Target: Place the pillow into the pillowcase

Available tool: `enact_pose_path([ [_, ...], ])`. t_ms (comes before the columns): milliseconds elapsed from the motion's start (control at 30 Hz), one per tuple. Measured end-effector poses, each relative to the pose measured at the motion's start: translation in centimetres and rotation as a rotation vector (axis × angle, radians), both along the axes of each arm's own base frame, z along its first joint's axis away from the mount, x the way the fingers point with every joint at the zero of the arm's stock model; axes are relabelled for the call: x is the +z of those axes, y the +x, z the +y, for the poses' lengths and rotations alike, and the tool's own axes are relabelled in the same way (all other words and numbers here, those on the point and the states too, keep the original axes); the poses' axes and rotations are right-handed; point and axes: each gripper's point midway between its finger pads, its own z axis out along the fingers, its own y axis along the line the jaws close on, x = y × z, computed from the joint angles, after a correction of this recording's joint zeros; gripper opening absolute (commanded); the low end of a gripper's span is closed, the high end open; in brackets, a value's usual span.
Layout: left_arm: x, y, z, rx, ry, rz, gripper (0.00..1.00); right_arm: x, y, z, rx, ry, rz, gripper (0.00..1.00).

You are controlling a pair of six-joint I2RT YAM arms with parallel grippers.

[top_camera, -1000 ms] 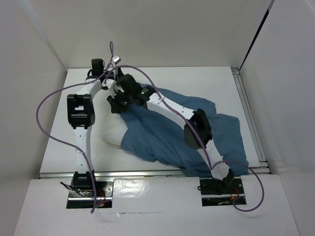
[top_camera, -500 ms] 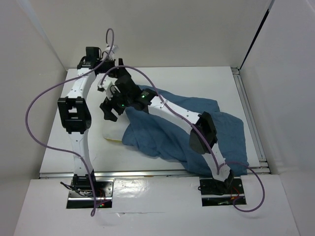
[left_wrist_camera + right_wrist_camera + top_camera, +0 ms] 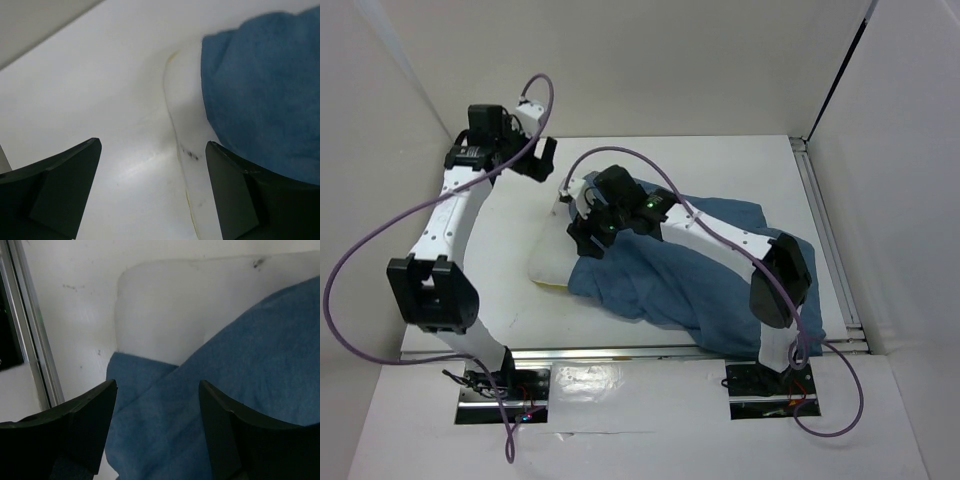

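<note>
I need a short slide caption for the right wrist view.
Open right claw over the blue pillowcase, which partly covers the white pillow.

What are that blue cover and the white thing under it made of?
The pillowcase looks like thin matte cloth: it wrinkles and drapes in folds. The pillow seems smooth white fabric over soft stuffing, judging by its rounded corner; the filling is hidden.
</note>
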Motion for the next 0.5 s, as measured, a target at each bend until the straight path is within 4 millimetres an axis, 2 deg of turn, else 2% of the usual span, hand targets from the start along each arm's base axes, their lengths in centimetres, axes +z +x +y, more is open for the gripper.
enact_pose_path([
  [67, -1.3, -2.7, 0.2, 0.001, 0.041, 0.036, 1.00, -1.4, -0.4, -1.3, 0.016, -0.037, -0.002, 0.72],
  [200, -4.3, -8.1, 0.8, 0.014, 0.076, 0.124, 1.00, -4.2, -1.0, -3.0, 0.049, -0.107, -0.003, 0.64],
  [267, -5.3, -10.5, 1.1, 0.024, 0.080, 0.158, 1.00, -5.3, -1.3, -3.5, 0.068, -0.131, -0.007, 0.57],
  [400, -5.3, -13.9, 1.4, 0.035, 0.079, 0.154, 1.00, -6.6, -1.6, -4.5, 0.099, -0.178, -0.028, 0.39],
  [467, -4.6, -14.4, 1.6, 0.045, 0.081, 0.130, 1.00, -6.8, -1.7, -4.9, 0.110, -0.198, -0.037, 0.28],
  [500, -4.2, -14.5, 1.6, 0.049, 0.082, 0.118, 1.00, -7.0, -1.7, -5.1, 0.113, -0.212, -0.039, 0.26],
])
